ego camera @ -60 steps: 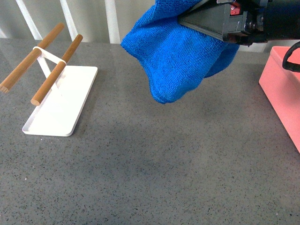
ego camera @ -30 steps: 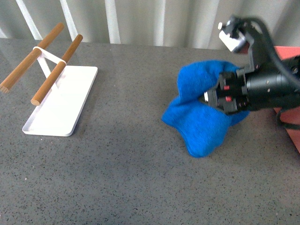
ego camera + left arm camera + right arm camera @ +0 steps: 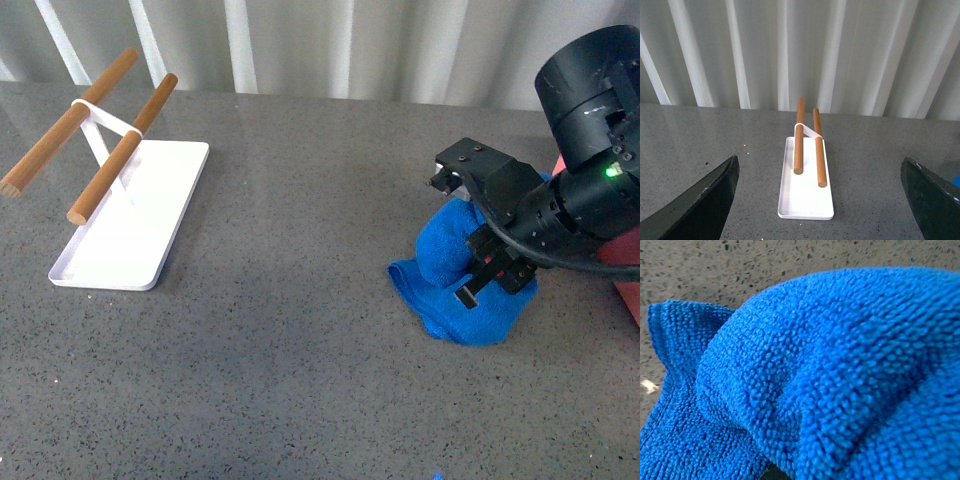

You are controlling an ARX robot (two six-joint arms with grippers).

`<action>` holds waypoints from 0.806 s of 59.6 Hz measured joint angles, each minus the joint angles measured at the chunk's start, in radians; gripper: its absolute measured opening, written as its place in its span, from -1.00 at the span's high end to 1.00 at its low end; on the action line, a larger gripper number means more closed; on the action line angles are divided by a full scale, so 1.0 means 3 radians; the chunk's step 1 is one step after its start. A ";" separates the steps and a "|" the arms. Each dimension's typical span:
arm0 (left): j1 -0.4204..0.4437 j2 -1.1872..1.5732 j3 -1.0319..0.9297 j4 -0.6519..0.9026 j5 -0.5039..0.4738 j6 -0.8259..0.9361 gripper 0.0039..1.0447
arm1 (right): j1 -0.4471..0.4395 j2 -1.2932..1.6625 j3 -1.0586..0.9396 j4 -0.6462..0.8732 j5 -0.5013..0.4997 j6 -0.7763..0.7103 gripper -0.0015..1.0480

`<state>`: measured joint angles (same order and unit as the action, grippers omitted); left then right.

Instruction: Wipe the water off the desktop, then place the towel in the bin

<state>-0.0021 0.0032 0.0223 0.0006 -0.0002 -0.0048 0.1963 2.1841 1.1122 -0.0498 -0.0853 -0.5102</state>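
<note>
The blue towel [image 3: 440, 270] lies bunched on the dark speckled desktop [image 3: 300, 350] at the right. My right gripper [image 3: 488, 282] is shut on the towel and presses it down against the surface. In the right wrist view the towel [image 3: 830, 370] fills nearly the whole picture, with a strip of desktop [image 3: 740, 270] beyond it. The pink bin [image 3: 630, 300] shows only as a sliver at the right edge, behind the right arm. My left gripper [image 3: 820, 210] is open and holds nothing; it hangs above the desktop, facing the tray. Water is not visible in any view.
A white tray [image 3: 170, 235] with two wooden rods [image 3: 120, 150] on a stand sits at the far left, also seen ahead of the left wrist as the tray [image 3: 787, 200]. A white ribbed wall [image 3: 340, 40] runs behind the desktop.
The right gripper has brought the towel down from high over the middle to the desktop at the right. The towel, hanging loose before, is now bunched under the gripper.
</note>
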 joint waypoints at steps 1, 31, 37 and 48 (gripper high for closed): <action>0.0000 0.0000 0.0000 0.0000 0.0000 -0.0001 -0.88 | 0.0003 0.0031 0.0056 -0.0034 0.0067 -0.0043 0.87; 0.0000 0.0000 0.0000 0.0000 0.0000 0.0000 -0.88 | 0.0351 0.0482 0.0941 -0.0323 0.0542 -0.0186 0.87; 0.0000 0.0000 0.0000 0.0000 0.0000 0.0000 -0.88 | 0.0465 0.0479 0.0951 -0.0327 0.0435 -0.0095 0.87; 0.0000 0.0000 0.0000 0.0000 0.0000 0.0000 -0.88 | 0.0668 0.0356 0.0744 -0.0266 0.0189 0.0006 0.87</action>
<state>-0.0021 0.0032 0.0223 0.0006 -0.0002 -0.0048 0.3965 2.2910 1.3354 -0.1295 -0.0284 -0.5083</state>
